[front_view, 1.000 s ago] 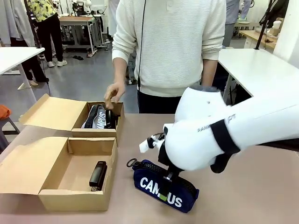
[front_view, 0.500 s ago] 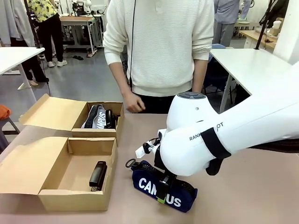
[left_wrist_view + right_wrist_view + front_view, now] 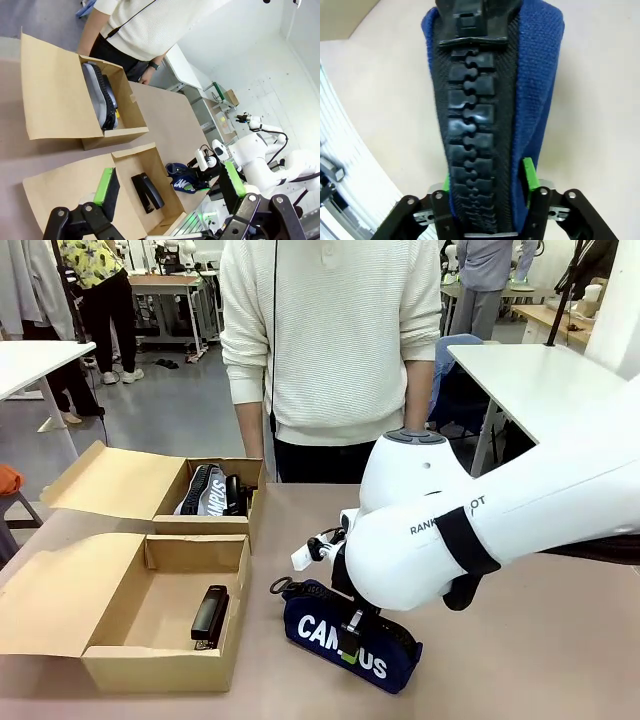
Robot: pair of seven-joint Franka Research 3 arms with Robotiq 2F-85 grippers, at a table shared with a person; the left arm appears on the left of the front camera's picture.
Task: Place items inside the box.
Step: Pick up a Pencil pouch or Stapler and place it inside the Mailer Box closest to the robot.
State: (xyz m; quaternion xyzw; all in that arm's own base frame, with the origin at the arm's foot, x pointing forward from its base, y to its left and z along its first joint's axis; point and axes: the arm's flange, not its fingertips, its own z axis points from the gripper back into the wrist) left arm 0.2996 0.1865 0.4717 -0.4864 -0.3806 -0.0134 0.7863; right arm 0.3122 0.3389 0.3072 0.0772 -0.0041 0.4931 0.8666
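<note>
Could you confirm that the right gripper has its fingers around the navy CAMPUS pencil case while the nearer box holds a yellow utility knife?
Not quite: the front view shows the nearer box holding a black stapler, not a knife. The right gripper does have its fingers around the navy pencil case.

"CAMPUS" in white on the navy case (image 3: pixel 310 628), P hidden; "AMPUS" on the grey case (image 3: pixel 203 492); "RANK…OT" on the right arm (image 3: pixel 450 516)

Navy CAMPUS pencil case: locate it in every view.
Front view: navy pencil case bottom centre, right of the near box.
Left wrist view: lower centre-right, beside that box.
Right wrist view: centre, zip facing the camera.
Shared landmark: black stapler in the near box.
</note>
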